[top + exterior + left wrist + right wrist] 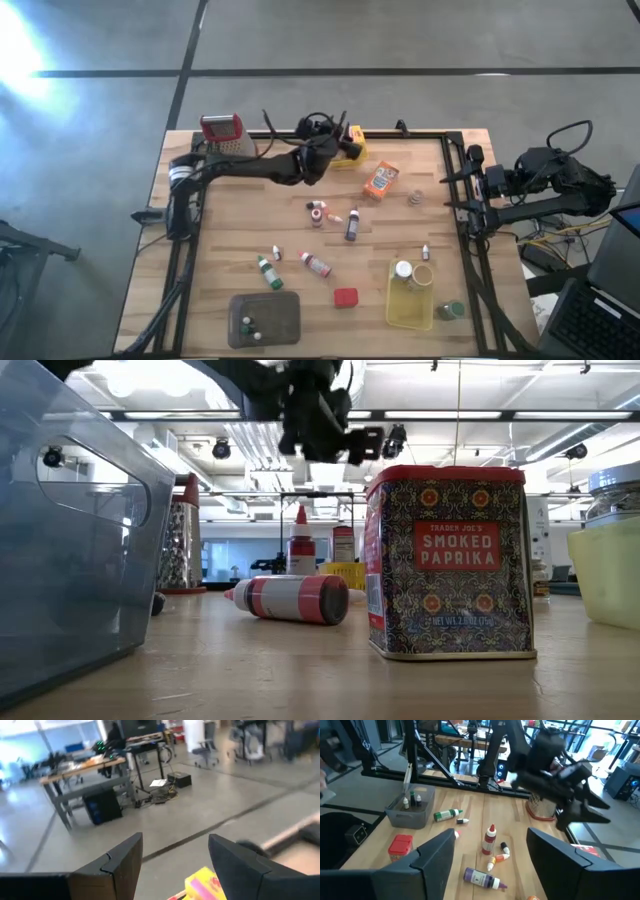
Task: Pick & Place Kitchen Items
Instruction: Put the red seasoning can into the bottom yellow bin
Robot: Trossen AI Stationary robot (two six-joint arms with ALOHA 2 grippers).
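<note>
At the far edge of the wooden bench [200, 250], the left gripper [340, 135] is held above a small yellow box [353, 143] that lies just beside the black frame rail. Its fingers [125, 860] are spread apart and nothing is gripped between them. The metal grater with the red handle [225, 135] stands near the far left corner.

Near the right edge, the right gripper [452, 190] is held over the rail, its fingers [437, 852] parted and empty.

The orange box [380, 180] lies right of centre toward the far side. Small bottles [352, 225] are scattered across the middle, with open wood between them. The green-capped bottle [268, 272] and the red-and-white bottle [316, 264] lie nearer the front. The red tin [346, 297] stands close to the front edge, between the grey tray [265, 318] and the yellow basket [410, 300]. The left half of the bench is largely uncovered.
</note>
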